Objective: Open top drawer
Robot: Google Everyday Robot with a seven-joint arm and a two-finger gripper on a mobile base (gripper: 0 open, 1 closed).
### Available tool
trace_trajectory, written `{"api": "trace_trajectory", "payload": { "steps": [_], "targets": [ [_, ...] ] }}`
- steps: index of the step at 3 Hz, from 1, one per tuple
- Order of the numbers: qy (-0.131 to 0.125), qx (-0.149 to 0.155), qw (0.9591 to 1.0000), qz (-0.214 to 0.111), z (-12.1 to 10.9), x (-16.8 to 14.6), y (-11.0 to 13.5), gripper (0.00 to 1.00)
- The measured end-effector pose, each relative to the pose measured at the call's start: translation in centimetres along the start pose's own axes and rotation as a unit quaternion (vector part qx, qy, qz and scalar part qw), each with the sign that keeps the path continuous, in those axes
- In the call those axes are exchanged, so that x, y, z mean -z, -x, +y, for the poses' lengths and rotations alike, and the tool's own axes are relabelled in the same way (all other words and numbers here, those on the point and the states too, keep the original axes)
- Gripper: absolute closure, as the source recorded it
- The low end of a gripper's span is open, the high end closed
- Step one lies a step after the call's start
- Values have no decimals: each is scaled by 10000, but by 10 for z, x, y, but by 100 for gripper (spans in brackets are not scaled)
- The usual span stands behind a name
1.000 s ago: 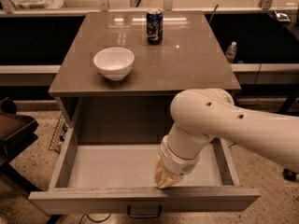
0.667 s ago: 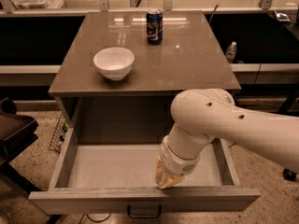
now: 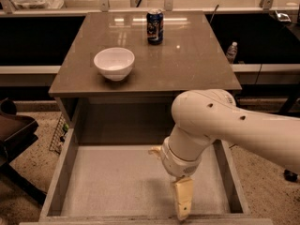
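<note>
The top drawer (image 3: pixel 59 176) stands pulled far out from under the brown table top, and its pale grey box interior shows empty. Its front wall lies along the bottom edge of the view, and its handle is out of view. My gripper (image 3: pixel 182 204) hangs from the thick white arm (image 3: pixel 206 121) and points down at the inner side of the drawer's front wall, right of centre. The arm covers the drawer's right rear part. The two lower drawers are out of view.
On the table top (image 3: pixel 192 64) stand a white bowl (image 3: pixel 114 63) at the left and a blue can (image 3: pixel 154 26) at the back. A dark chair (image 3: pixel 14 130) stands left of the drawer. A small bottle (image 3: pixel 231 52) sits beyond the table's right edge.
The drawer has come further out towards the camera, so its front face and handle have left the view. My gripper has opened fully and stayed in about the same place. Bowl and can have not moved.
</note>
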State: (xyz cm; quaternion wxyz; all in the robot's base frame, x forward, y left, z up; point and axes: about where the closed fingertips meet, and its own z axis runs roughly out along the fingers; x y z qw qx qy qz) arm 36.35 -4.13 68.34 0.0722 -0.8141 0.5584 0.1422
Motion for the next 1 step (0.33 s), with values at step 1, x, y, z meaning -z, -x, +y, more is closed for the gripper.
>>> {"api": "trace_trajectory", "payload": {
  "steps": [1],
  "targets": [
    [0, 0, 10000, 0, 0, 0, 0, 0]
  ]
}}
